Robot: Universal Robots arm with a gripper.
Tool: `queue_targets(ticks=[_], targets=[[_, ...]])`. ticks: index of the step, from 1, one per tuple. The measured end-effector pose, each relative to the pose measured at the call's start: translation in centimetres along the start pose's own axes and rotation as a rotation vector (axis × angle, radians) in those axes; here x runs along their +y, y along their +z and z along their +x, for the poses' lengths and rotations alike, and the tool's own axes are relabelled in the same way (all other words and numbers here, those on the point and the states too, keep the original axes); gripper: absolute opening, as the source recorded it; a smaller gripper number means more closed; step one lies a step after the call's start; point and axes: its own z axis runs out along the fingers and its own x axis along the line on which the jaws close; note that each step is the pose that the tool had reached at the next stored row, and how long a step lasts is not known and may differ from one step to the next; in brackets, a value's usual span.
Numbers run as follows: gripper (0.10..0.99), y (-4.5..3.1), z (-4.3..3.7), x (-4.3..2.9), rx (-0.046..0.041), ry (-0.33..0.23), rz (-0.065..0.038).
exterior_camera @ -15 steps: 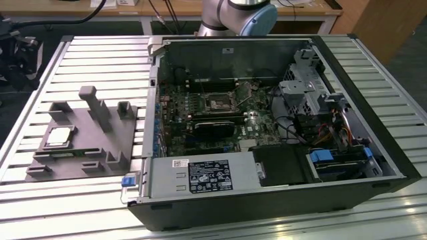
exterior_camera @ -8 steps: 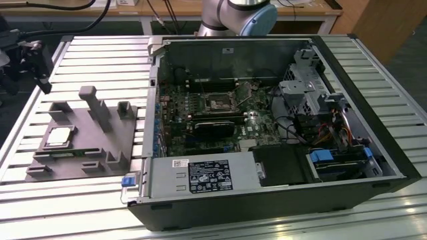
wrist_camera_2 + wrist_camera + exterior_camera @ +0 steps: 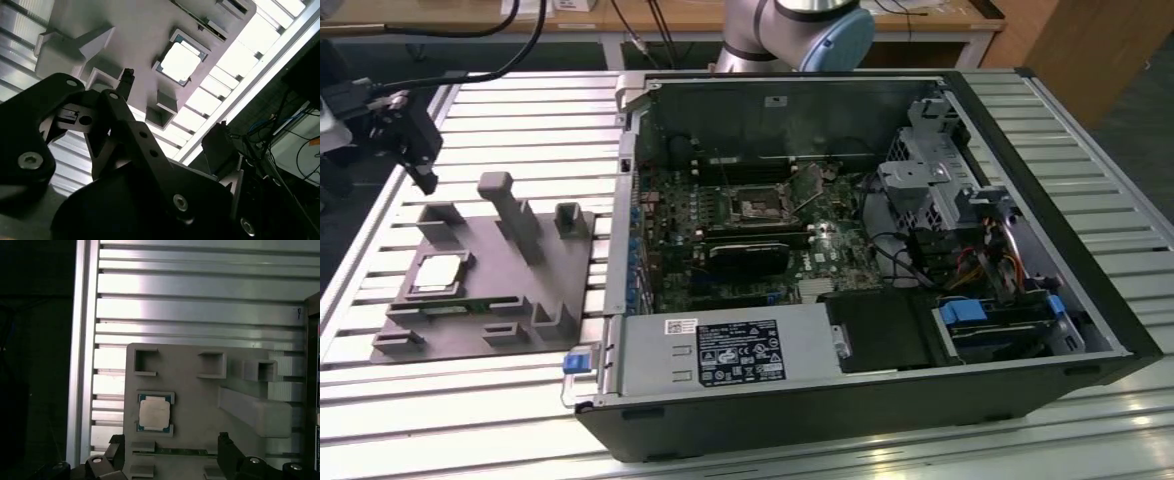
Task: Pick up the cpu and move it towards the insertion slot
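You're on the pick-up step and nothing's grabbed yet. In the exterior view the black two-finger gripper (image 3: 420, 170) hangs over the ribbed aluminium counter (image 3: 520, 110), roughly 12 o'clock from the small flat square cpu with the shiny silver-grey metal top (image 3: 438, 272). The cpu sits untouched in its pocket on the grey plastic fixture (image 3: 494, 280).

In the first wrist view the gripper (image 3: 170, 450) is released, with its fingers spread wide and nothing between them. The cpu (image 3: 154, 413) lies near the tips but apart from them.

The square silvery-framed insertion slot with the dark centre (image 3: 758, 208) is inside the open black computer case (image 3: 854, 410). That's about 3 o'clock from the cpu and well apart.

My read is that the grab calls for centring over the chip and closing on the two sides the fixture's raised lips leave free. It's thin, so there's not much edge to bite.

As for writing, there's a black-and-white sticker (image 3: 736, 352) around 6 o'clock inside the case, but the print's too small to read.
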Motion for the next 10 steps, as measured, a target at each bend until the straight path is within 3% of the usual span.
queue_targets(ticks=[10], targets=[[0.824,1.82,0.73,-0.07,0.0,0.0,0.0]])
